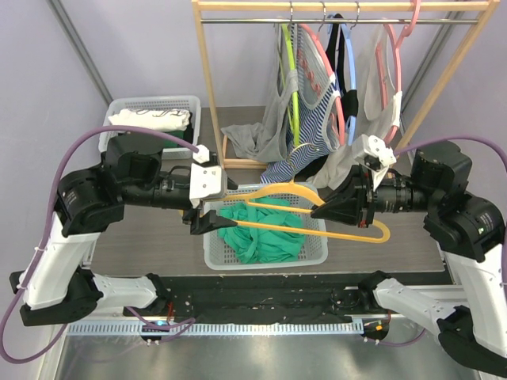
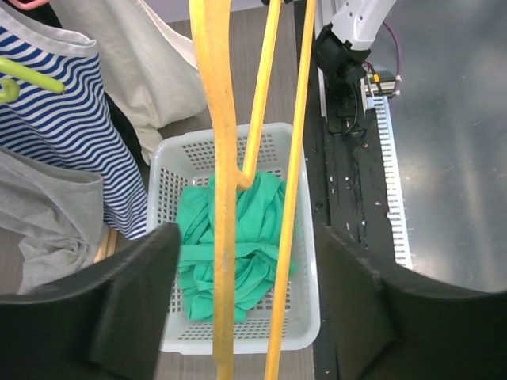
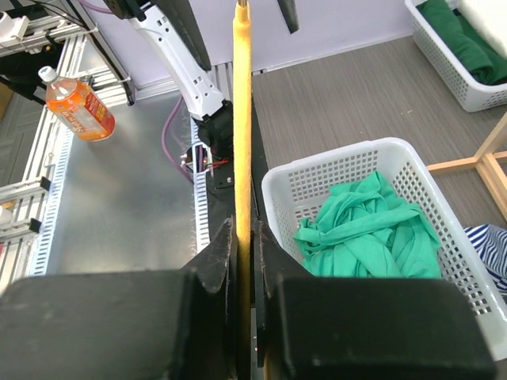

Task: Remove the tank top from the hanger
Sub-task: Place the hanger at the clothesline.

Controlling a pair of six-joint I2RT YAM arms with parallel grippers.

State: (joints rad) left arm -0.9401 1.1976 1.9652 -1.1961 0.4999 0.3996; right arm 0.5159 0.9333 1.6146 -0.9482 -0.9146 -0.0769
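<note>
The green tank top (image 1: 257,229) lies crumpled in a white basket (image 1: 265,259), off the yellow hanger (image 1: 301,192). The bare hanger hangs level above the basket. My right gripper (image 1: 329,210) is shut on its right part; in the right wrist view the fingers (image 3: 226,245) pinch the yellow bar (image 3: 242,119). My left gripper (image 1: 207,218) is at the hanger's left end, open. In the left wrist view both yellow bars (image 2: 224,158) pass between its wide-apart fingers (image 2: 150,269) without touching them, with the tank top (image 2: 253,261) below.
A wooden rack (image 1: 333,8) at the back carries several garments on coloured hangers, the striped one (image 1: 313,103) just behind the basket. A second white basket (image 1: 150,119) with white cloth stands at the back left. An orange bottle (image 3: 78,103) stands on the metal bench.
</note>
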